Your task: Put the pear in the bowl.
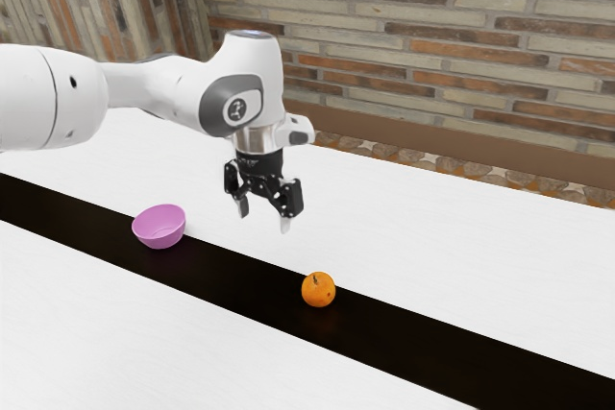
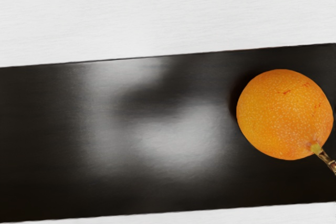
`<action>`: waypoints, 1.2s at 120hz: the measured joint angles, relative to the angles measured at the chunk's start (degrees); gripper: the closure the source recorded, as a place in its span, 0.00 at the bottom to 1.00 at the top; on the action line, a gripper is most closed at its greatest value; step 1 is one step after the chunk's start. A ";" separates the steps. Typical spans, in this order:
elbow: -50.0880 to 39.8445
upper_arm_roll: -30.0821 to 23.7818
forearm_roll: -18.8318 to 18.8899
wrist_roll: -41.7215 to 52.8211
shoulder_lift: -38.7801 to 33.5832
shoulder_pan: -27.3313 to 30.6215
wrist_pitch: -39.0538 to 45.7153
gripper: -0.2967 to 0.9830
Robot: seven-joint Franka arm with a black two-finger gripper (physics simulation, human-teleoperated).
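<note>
While the pear (image 2: 284, 114) lies plainly under the wrist view's camera, its stem (image 2: 324, 157) runs out past the edge of that view, so the tip is cut off. The pear is round and orange, with a few reddish marks on its skin; its underside is hidden against the black strip (image 1: 231, 276) on which it rests. Pale, soft-edged patches and a darker band cross the strip beside it, and whether these are reflections or shadows is hard to tell.

In the exterior view the near wall of the pink bowl (image 1: 159, 229) hides part of its inside. The bowl stands on the same strip, well apart from the pear, toward the exterior view's left. Its body also covers a bit of the strip's far edge.

The gripper (image 1: 264, 215) hangs above the white table (image 1: 432, 237), its fingers wide apart with an empty gap between them. The arm (image 1: 154, 84) is cut off at the exterior view's left. Behind the table are a brick wall (image 1: 432, 45), a brown board (image 1: 384, 132) along its foot and a band of stones (image 1: 394, 153), partly hidden by the table's edge.
</note>
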 joint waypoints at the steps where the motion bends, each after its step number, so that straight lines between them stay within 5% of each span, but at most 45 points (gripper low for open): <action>1: -0.16 -0.13 -0.06 0.06 0.03 0.05 0.21 0.23; 144: -2.94 -3.77 -3.69 8.75 13.14 -2.42 17.03 0.23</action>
